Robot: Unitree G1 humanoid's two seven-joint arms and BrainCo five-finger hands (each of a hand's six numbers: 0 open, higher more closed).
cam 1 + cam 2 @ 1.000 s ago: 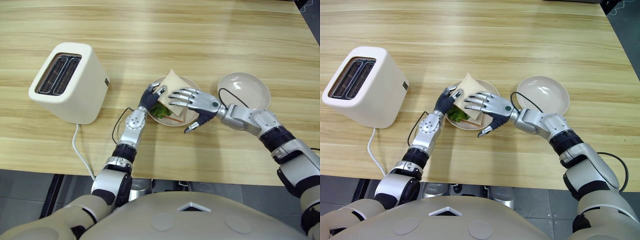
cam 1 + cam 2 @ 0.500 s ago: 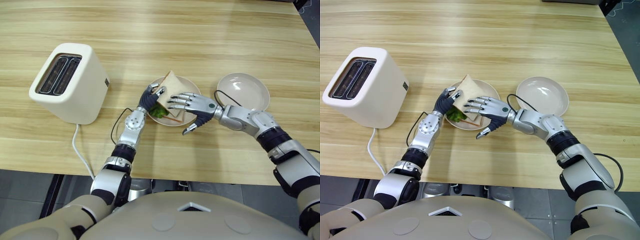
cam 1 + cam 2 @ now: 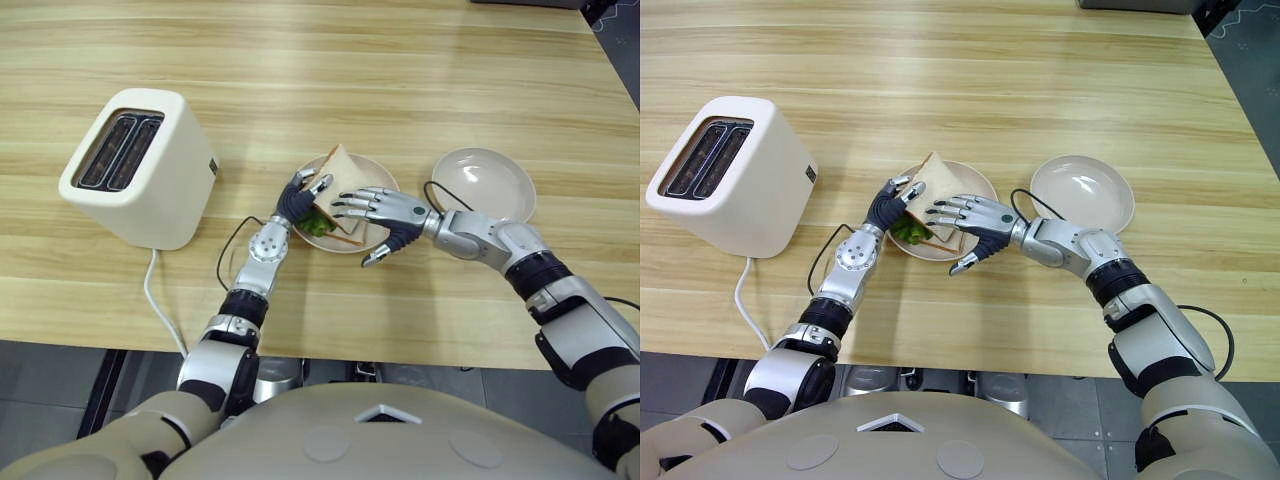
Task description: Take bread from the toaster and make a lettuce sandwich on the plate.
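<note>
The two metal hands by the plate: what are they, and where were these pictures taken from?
They belong to a humanoid robot. Both pictures come from a stereo camera on its head, looking down at a wooden table. The two views sit slightly apart, like your own eyes.

On the table are a cream toaster, a plate with a sandwich, and an empty dish to the right. The sandwich has green lettuce under a tilted top slice of bread.

The left hand is at the sandwich's left edge, and I cannot tell whether it grips it. The right hand is spread over the bread and holds nothing.
</note>
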